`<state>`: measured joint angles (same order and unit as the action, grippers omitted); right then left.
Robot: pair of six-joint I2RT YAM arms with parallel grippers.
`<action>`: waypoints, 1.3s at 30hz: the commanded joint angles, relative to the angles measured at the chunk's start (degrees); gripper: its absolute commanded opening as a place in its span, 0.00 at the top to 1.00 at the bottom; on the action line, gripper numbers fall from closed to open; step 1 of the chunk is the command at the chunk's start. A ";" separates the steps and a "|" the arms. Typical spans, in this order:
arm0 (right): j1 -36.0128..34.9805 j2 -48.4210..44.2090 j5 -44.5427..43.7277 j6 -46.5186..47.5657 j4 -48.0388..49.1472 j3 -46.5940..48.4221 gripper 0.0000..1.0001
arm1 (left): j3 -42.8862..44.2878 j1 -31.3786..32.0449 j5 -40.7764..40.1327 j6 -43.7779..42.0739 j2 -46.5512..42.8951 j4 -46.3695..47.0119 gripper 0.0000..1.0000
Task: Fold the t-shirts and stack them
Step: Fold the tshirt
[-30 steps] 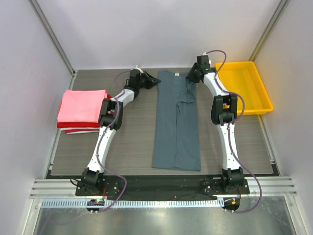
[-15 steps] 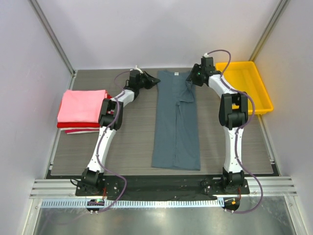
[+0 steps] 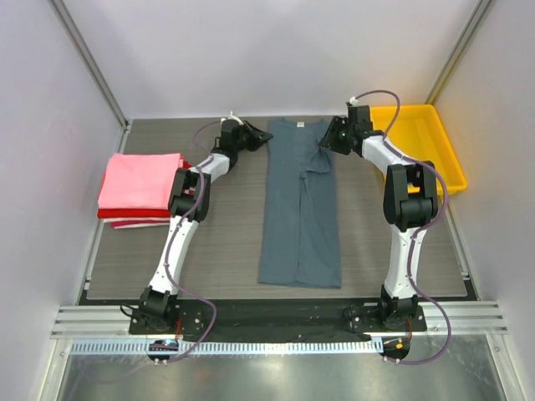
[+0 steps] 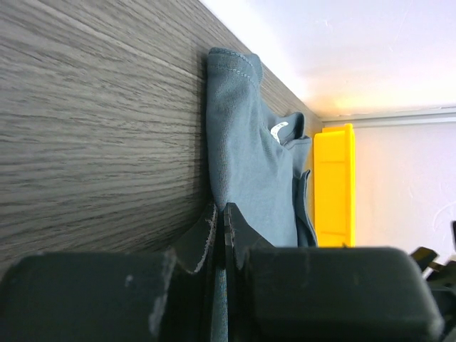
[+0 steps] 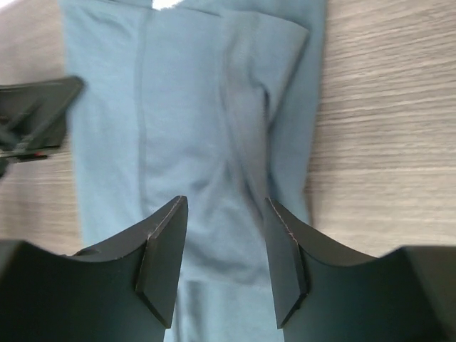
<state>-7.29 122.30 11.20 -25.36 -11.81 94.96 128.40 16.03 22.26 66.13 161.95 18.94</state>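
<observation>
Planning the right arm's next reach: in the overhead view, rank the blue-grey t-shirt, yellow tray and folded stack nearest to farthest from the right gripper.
From the right gripper:
1. blue-grey t-shirt, directly under its fingertips, table centre.
2. yellow tray, just to its right.
3. folded stack, far left side.

Grey wood-grain table [image 3: 226, 242], pale walls [image 3: 251, 58]
</observation>
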 commanded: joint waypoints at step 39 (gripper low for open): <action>-5.89 -1.10 -16.37 11.39 -13.05 0.05 0.99 | -0.43 -0.65 -2.40 -1.00 -1.73 0.84 0.96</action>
<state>-11.84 125.14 -0.80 -15.53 -21.78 93.76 128.11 16.03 22.04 66.06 161.95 19.86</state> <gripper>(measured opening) 0.034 0.051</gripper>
